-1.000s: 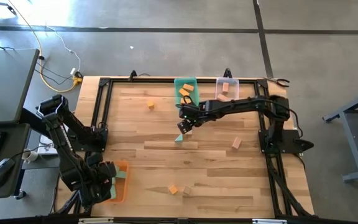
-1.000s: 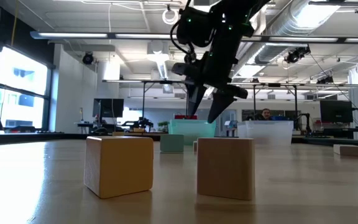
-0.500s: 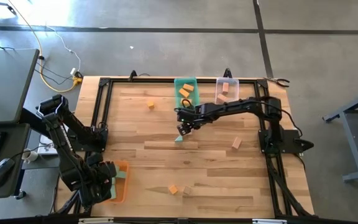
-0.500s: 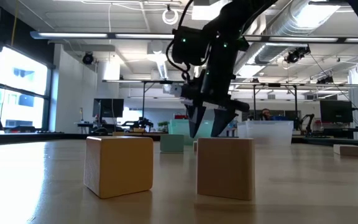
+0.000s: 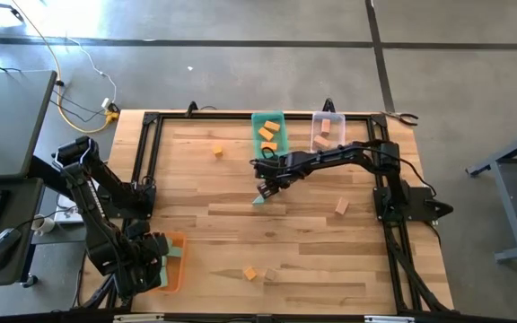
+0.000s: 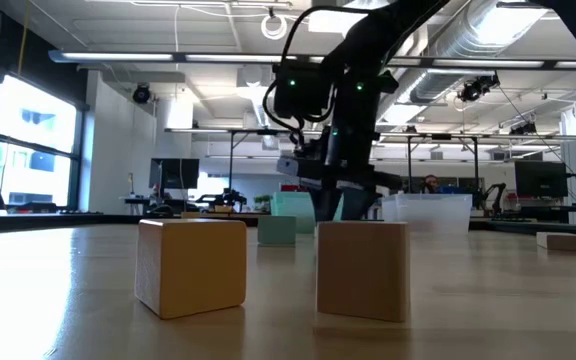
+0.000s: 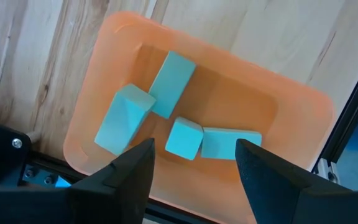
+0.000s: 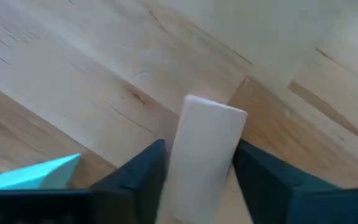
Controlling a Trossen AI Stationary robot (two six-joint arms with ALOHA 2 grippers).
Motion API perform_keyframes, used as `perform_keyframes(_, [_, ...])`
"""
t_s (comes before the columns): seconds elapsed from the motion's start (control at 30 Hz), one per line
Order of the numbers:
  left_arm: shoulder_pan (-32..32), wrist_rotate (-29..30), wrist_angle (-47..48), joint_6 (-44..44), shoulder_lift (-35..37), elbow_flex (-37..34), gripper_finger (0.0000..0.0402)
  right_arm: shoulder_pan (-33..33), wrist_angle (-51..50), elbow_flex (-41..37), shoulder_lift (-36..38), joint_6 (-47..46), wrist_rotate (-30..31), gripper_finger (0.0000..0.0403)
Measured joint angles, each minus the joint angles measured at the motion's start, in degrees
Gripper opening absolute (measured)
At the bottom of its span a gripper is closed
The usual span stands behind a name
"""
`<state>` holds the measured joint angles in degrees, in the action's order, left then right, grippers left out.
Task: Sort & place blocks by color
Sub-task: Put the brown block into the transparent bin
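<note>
Four teal blocks point(image 7: 168, 84) lie in an orange bin point(image 7: 291, 112).

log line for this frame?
right hand: down at table centre, fingers astride tan block, teal wedge beside | left hand: open, above orange bin holding teal blocks

Right gripper point(image 5: 267, 187) down mid-counter point(image 5: 205, 233), block point(image 8: 204, 149) between its fingers, wedge point(image 5: 258, 200) just beside. Two bins point(image 5: 268, 131) behind. Left gripper point(image 5: 155, 260) over corner tray point(image 7: 291, 118), four blocks point(image 7: 169, 84) inside.
</note>
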<state>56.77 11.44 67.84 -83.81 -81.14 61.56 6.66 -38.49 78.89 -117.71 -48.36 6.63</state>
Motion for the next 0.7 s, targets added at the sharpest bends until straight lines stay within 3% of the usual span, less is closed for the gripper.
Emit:
perform_keyframes(0.17, [0.0,1.3,0.0,0.0,0.0,0.0,0.0211,-0.1,-0.3,0.0,0.0,5.2,-0.3,0.0095])
perform_keyframes(0.5, [-0.2,8.8,0.1,0.0,0.0,0.0,0.0211,-0.5,-1.4,-0.4,3.5,14.4,-0.8,0.0095])
perform_keyframes(0.7, [-1.2,15.9,0.2,3.4,0.0,0.0,0.0211,-0.8,-3.0,-0.4,8.3,17.4,1.9,0.0095])
